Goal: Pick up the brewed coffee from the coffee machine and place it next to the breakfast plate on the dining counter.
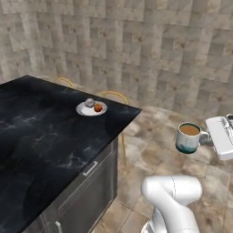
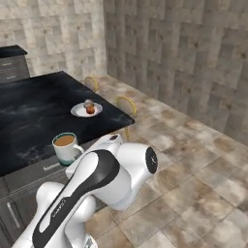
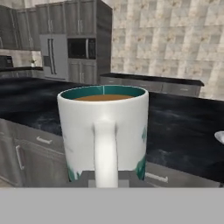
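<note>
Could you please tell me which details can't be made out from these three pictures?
- Gripper fingers: in the hand view only parts of them show, on both sides of the mug's handle; in the left base view they are too small to judge.
- Food on the plate: too small in both base views for detail.
- Plate in the hand view: cut off by the right edge.
- Stools: mostly hidden behind the counter.

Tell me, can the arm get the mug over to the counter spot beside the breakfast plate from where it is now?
Probably yes. The mug hangs upright in the jaws, off the dining counter edge and seemingly above its top. The marble around the plate looks bare, and nothing stands between. The reach itself looks long, so that is uncertain.
</note>
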